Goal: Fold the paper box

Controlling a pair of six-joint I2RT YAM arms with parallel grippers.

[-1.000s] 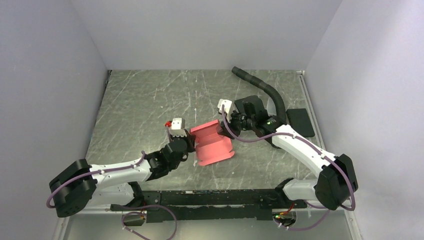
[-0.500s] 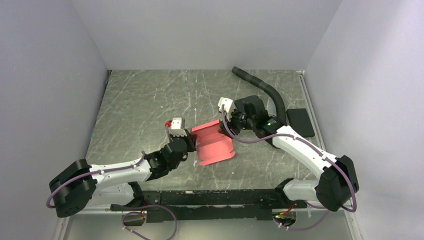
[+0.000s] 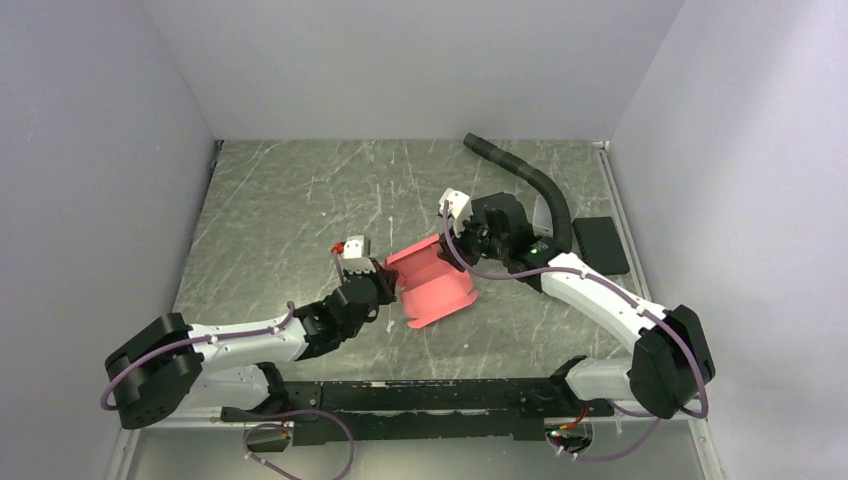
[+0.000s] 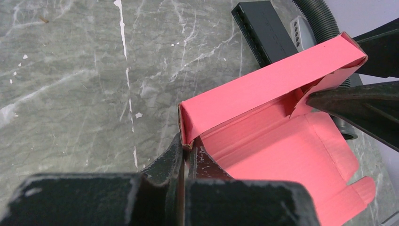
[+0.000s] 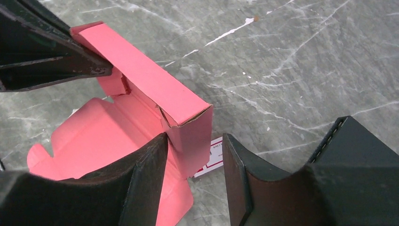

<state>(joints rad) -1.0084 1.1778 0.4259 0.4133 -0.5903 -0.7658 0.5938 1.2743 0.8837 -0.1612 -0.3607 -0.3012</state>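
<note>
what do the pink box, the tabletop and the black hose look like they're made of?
The paper box: thin cardboard, matte red-pink; it holds sharp creases and shows a brownish raw edge at a corner. The tabletop: grey with white veins and a slight sheen, stone-like, though it may be a printed laminate. The hose: black and ribbed, probably flexible plastic or rubber.

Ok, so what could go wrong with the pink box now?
1. The left claw pinches only one corner of the paper box. The thin card might tear or slip out there.
2. The right claw stands open around the box's end wall. A crooked squeeze could crush that wall instead of folding it.
3. The raised side might flop flat if either claw lets go.
</note>
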